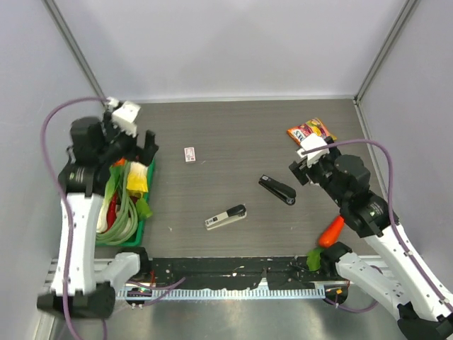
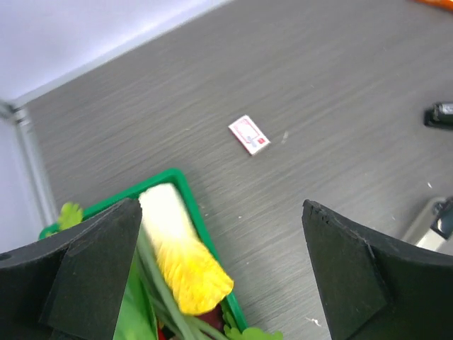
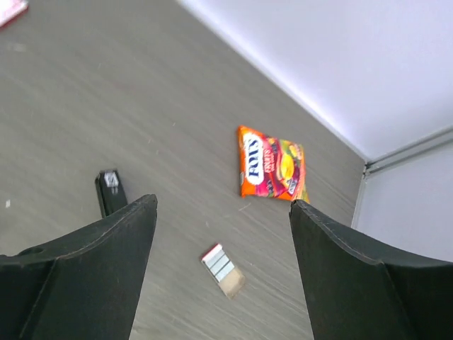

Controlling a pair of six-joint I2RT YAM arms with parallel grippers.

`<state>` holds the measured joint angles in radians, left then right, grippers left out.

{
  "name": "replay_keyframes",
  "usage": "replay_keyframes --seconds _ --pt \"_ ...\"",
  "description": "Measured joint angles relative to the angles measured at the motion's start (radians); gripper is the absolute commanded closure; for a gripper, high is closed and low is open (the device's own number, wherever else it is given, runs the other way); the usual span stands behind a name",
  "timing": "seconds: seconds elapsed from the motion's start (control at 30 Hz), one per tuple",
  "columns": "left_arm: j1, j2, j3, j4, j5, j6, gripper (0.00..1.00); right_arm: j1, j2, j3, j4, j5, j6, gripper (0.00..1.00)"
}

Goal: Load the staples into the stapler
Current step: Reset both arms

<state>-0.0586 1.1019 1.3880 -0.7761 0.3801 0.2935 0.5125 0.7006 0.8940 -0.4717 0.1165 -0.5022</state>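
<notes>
The staples box (image 1: 189, 154), tiny and white with a red label, lies on the dark table; in the left wrist view the box (image 2: 249, 134) is well ahead of my fingers. A small open tray with silver staple strips (image 3: 223, 269) lies on the table below my right gripper (image 3: 223, 205), which is open and empty. A black stapler (image 1: 277, 190) lies mid-table, left of my right gripper (image 1: 301, 168). A silver-and-black stapler (image 1: 226, 217) lies nearer the front. My left gripper (image 1: 146, 145) hangs open and empty over the basket's right edge (image 2: 221, 212).
A green basket (image 1: 150, 177) with toy vegetables stands at the left, a yellow-white piece (image 2: 180, 255) in it. An orange-red snack packet (image 1: 311, 132) lies at the back right. An orange carrot (image 1: 330, 230) rests near the right arm's base.
</notes>
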Motion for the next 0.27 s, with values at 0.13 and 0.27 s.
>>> replay_keyframes --seconds 0.13,0.27 --pt "0.149 -0.220 -0.160 0.069 0.003 -0.105 0.00 -0.004 -0.009 0.032 0.082 0.075 0.078 0.19" --pt "0.251 -0.273 -0.217 0.177 0.040 -0.187 0.00 -0.004 -0.016 0.047 0.146 0.135 0.119 0.18"
